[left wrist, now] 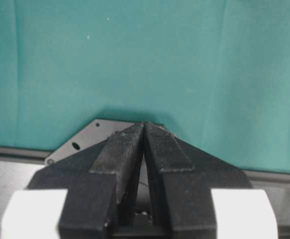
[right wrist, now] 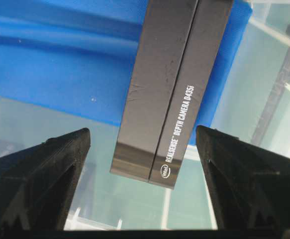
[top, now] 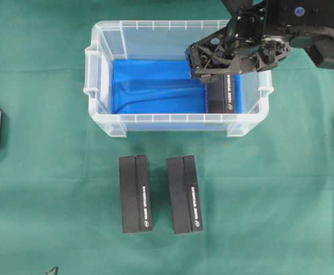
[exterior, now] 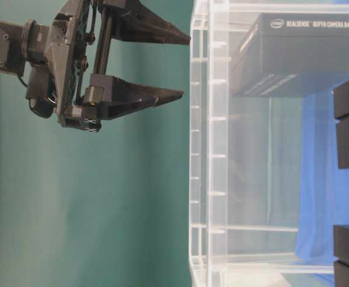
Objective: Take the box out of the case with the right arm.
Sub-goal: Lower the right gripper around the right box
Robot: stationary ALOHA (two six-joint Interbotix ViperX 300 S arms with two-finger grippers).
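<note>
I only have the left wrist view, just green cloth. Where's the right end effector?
Observer: Right end effector is over the case, above its right end.
Operator: Open or shut?
Observer: Open, fingers either side of the box, not touching it.
Operator: Box still inside?
Observer: Yes, on the blue lining by the right wall.
Operator: Other boxes?
Observer: Two boxes lie on the cloth in front of the case.
</note>
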